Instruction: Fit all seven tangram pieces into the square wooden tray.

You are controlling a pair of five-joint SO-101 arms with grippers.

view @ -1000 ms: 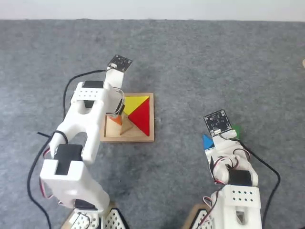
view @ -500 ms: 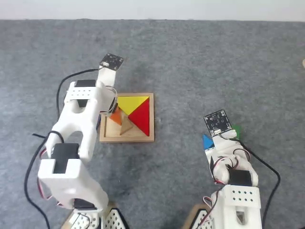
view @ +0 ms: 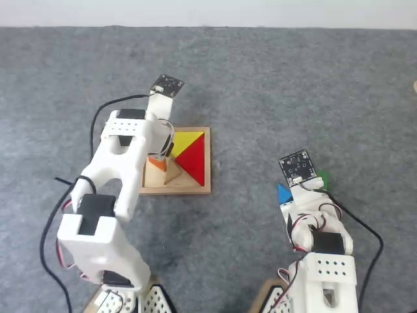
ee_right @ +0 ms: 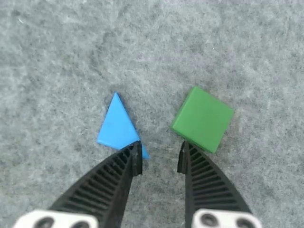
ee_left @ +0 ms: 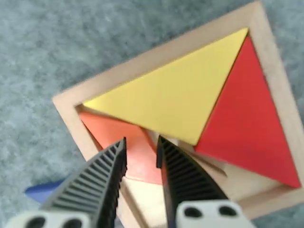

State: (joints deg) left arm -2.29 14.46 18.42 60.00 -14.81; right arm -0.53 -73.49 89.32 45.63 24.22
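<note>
The orange wooden parallelogram (ee_left: pixel 111 134), lying in the square wooden tray (ee_left: pixel 161 50) beside the yellow wooden triangle (ee_left: pixel 173 95), could be knocked askew if the left gripper (ee_left: pixel 141 145), empty and narrowly parted over it, is lowered off-centre

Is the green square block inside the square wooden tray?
No, the green square block lies on the grey mat beside the blue triangular piece.

The tray (view: pixel 186 190) lies on the bench (view: pixel 260 85). In it, one large triangle (view: pixel 186 139) fills the far side and a second large triangle (view: pixel 194 163) the right side, their edges touching. Well right of the tray, a small triangle (view: pixel 283 193) lies on the bench with a square piece (view: pixel 323 176) near it on its right.
</note>
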